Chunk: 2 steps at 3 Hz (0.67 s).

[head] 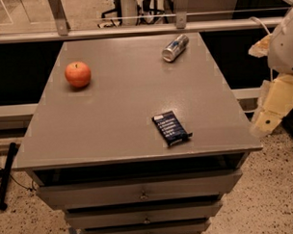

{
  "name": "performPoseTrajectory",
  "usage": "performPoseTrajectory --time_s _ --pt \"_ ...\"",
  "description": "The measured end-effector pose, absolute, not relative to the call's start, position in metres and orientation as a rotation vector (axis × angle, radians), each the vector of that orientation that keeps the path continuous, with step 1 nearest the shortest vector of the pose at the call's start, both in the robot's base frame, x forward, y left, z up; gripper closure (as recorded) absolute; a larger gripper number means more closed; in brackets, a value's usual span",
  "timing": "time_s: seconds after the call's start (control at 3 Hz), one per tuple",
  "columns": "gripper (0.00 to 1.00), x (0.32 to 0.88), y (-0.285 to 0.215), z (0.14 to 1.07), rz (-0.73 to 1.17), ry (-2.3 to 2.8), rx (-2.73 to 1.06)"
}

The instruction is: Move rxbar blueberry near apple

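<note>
The rxbar blueberry (171, 127), a flat dark navy wrapper with white text, lies on the grey cabinet top (122, 110), near its front right. The red-orange apple (78, 74) stands at the left of the top, well apart from the bar. My gripper (265, 120) is the cream-coloured piece below the white arm. It hangs off the right edge of the cabinet, to the right of the bar, and touches nothing.
A silver-and-blue drink can (175, 47) lies on its side at the back right of the top. A metal rail (134, 29) runs behind the cabinet. Drawers (139, 191) face the front. A black pole (6, 174) leans at the lower left on the speckled floor.
</note>
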State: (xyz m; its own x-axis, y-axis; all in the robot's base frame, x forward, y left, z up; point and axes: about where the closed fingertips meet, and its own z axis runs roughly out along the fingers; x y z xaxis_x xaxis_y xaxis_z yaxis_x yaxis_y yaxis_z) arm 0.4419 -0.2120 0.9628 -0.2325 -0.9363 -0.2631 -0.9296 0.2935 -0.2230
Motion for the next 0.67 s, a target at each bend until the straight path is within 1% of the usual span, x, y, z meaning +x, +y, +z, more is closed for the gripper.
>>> performPoseTrajectory --time_s 0.33,0.67 --pt "0.00 0.448 -0.190 0.930 0.109 2.211 -1.616" --pt "0.00 0.460 -0.159 0.902 0.215 2.168 -1.581"
